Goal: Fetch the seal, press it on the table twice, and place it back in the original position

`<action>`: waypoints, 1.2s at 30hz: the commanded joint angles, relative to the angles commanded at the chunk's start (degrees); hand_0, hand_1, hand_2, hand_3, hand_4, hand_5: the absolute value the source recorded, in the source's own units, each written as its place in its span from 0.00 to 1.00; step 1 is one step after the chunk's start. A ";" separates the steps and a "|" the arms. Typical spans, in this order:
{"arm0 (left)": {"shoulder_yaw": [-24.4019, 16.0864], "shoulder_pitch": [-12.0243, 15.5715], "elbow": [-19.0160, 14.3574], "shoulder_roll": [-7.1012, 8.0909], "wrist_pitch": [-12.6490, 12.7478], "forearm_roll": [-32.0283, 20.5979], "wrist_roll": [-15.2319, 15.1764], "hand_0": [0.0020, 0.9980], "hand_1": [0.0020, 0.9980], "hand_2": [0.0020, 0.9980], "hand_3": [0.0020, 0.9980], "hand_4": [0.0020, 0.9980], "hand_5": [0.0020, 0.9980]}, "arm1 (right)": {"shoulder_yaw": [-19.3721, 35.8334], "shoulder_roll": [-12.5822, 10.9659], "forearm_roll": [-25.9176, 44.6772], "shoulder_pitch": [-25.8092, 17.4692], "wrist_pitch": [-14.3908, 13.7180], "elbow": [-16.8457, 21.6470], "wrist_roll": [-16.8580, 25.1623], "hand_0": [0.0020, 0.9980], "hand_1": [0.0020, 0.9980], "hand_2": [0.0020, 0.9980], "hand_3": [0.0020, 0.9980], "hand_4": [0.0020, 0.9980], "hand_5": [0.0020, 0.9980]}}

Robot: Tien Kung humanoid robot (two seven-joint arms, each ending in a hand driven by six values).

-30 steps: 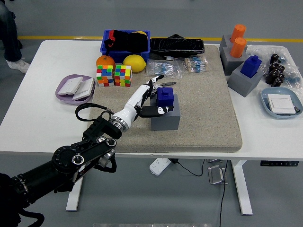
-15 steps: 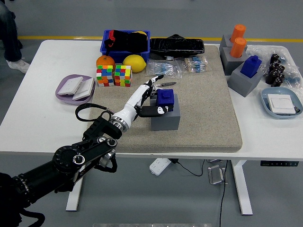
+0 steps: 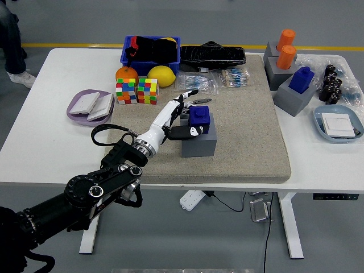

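Head view: left hand (image 3: pixel 177 118) is reaching in from lower left, fingers loosely spread around the blue seal (image 3: pixel 199 116), thumb at its front, grip not closed. Seal is sitting on its grey block (image 3: pixel 199 143), centre frame, on the beige mat (image 3: pixel 250 131).

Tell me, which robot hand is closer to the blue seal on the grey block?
Left. The left hand is right beside the blue seal on the grey block, fingers open around it. The right hand is out of view.
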 joint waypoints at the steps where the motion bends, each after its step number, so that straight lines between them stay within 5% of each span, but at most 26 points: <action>1: -0.04 -0.06 -0.10 0.02 0.02 0.00 -0.02 0.87 0.62 0.55 0.93 0.76 0.00 | 0.07 0.01 -0.01 0.00 -0.03 -0.02 0.00 0.89 0.75 0.75 0.74 0.83 0.52; 19: -3.32 -2.33 -3.37 2.19 -2.00 2.59 3.77 0.88 0.62 0.54 0.93 0.75 0.00 | 0.48 0.22 0.23 -0.25 -0.07 -0.05 0.01 0.89 0.75 0.75 0.74 0.83 0.52; 36: -7.85 -2.79 -4.28 9.45 -2.86 4.57 5.39 0.87 0.61 0.53 0.92 0.73 0.00 | 1.40 0.00 -0.17 -0.64 -0.05 -0.05 0.00 0.89 0.75 0.75 0.74 0.83 0.52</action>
